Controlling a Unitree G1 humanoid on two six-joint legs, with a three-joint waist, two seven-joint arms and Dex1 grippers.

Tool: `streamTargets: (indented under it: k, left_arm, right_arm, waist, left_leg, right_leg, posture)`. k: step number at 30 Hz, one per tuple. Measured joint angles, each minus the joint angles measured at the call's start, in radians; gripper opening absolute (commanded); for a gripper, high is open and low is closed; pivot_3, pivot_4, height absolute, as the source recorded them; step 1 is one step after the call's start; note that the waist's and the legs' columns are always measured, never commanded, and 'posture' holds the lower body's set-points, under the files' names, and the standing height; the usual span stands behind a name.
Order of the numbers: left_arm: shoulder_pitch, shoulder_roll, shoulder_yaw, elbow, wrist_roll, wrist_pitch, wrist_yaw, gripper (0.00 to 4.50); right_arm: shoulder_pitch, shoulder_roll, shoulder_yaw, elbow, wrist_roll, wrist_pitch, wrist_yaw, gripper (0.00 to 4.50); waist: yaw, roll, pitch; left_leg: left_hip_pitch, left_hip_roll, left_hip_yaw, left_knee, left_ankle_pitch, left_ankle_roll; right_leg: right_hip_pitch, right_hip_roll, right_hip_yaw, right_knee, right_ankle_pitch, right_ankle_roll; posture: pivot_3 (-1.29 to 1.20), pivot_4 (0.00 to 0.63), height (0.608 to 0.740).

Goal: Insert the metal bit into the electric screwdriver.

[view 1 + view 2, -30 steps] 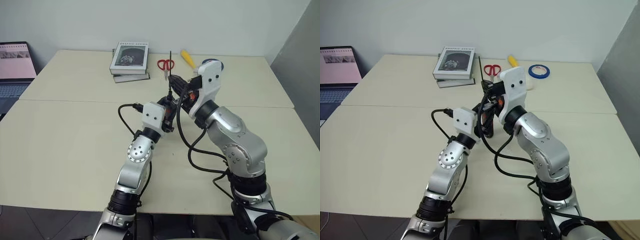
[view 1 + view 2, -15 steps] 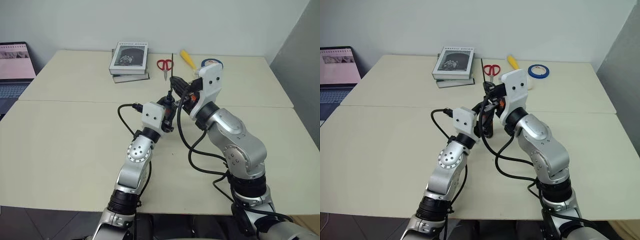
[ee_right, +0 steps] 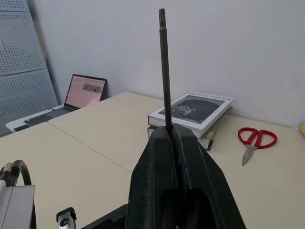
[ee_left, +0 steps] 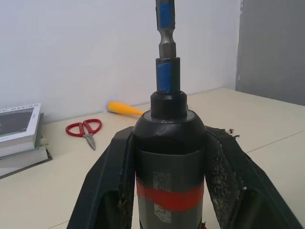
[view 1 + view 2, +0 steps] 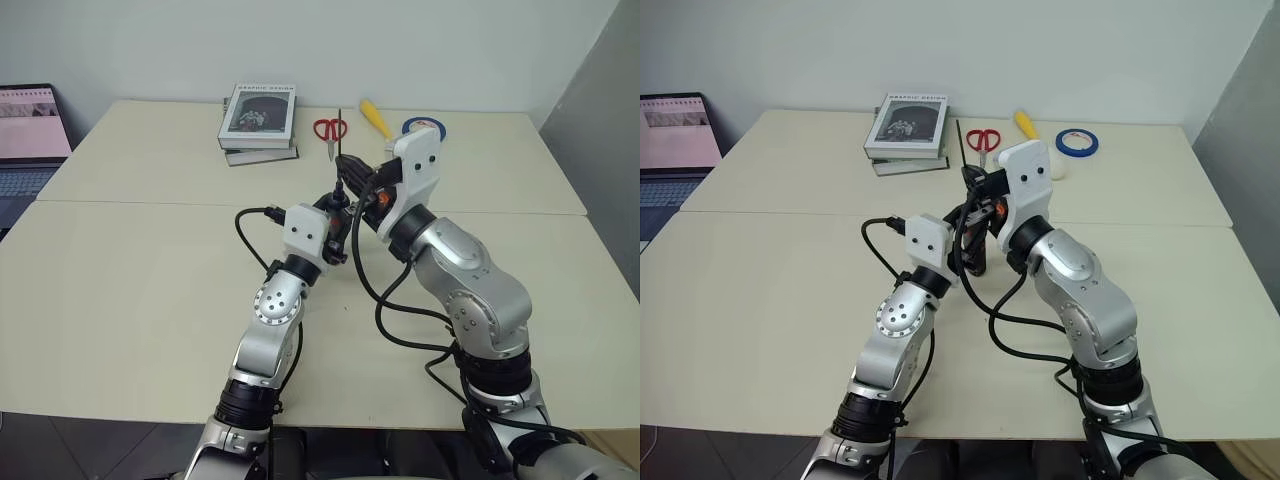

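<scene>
My left gripper (image 4: 167,143) is shut on the electric screwdriver (image 4: 169,171), a dark cylinder with a red band that stands upright with its small blue tip up. Just above it my right gripper (image 3: 172,131) is shut on the metal bit (image 3: 164,71), a thin dark rod pointing up out of the fingers. In the left wrist view the bit's (image 4: 165,24) blue-marked lower end meets the screwdriver's tip; how deep it sits I cannot tell. Both grippers meet over the middle of the table (image 5: 120,280), with the bit (image 5: 340,135) rising above them.
At the table's back lie a stack of books (image 5: 259,120), red scissors (image 5: 330,131), a yellow-handled tool (image 5: 375,118) and a blue tape roll (image 5: 1077,141). An open laptop (image 5: 30,130) stands at the far left. A grey wall panel borders the right side.
</scene>
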Motion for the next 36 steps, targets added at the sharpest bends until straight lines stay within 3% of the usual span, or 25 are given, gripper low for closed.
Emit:
streamTargets:
  k: [25,36]
  left_arm:
    - [0.001,0.000,0.001,0.000,0.000,-0.001,0.000,1.66]
    - [0.001,-0.001,0.002,0.000,0.002,-0.001,0.006,1.66]
  right_arm:
    - [-0.065,-0.038,-0.055,0.012,0.051,0.120,0.053,0.00]
    - [-0.062,-0.010,-0.049,-0.045,0.045,0.192,-0.015,0.00]
  waist:
    - [-0.007,0.000,0.000]
    - [-0.008,0.000,0.000]
  left_leg:
    - [0.000,0.000,0.000,0.000,0.000,0.000]
    - [0.000,0.000,0.000,0.000,0.000,0.000]
  right_leg:
    - [0.000,0.000,0.000,0.000,-0.002,0.003]
    - [0.000,0.000,0.000,0.000,-0.002,0.003]
  posture:
    - [0.00,0.150,0.740]
    - [0.00,0.150,0.740]
